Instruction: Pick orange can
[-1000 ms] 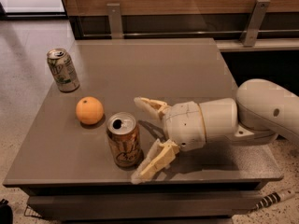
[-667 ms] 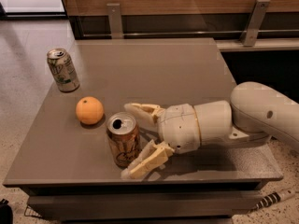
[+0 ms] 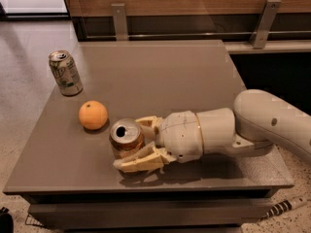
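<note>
The orange can (image 3: 125, 136) stands upright on the grey table (image 3: 160, 76) near its front edge, its silver top with the pull-tab opening facing up. My gripper (image 3: 129, 144) reaches in from the right with one pale finger behind the can and one in front of it. The fingers are closing but do not yet press against the can's sides. The can's base rests on the table top.
A round orange fruit (image 3: 93, 115) lies just left of the can, close to it. A green-and-white can (image 3: 65, 73) stands at the table's far left. A wooden wall with metal brackets (image 3: 119, 19) runs behind the table. The table's front edge is close below the gripper.
My gripper has moved left so that its fingers enclose the orange can, and the fingers are closing from wide open toward the can's sides. The can, the fruit and the other can have not moved.
</note>
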Controlling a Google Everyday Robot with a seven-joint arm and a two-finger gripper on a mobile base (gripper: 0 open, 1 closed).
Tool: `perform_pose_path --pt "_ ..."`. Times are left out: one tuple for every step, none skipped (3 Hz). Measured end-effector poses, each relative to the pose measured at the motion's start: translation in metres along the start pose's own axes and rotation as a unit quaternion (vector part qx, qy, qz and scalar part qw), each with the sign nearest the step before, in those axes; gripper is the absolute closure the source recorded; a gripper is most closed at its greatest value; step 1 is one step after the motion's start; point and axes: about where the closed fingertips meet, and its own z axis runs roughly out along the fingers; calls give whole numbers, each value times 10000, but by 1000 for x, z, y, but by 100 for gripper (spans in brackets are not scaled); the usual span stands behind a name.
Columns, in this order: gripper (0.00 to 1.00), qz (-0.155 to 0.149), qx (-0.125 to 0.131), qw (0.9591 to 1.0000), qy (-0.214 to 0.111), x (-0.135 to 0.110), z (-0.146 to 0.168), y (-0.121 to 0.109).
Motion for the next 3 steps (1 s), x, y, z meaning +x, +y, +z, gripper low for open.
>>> perform_pose_path --pt "93 -16 -26 10000 7 -1 2 1" --pt "100 -23 -37 10000 10 -2 3 2" --pt "100 -151 -143 9998 -76 -17 0 -7"
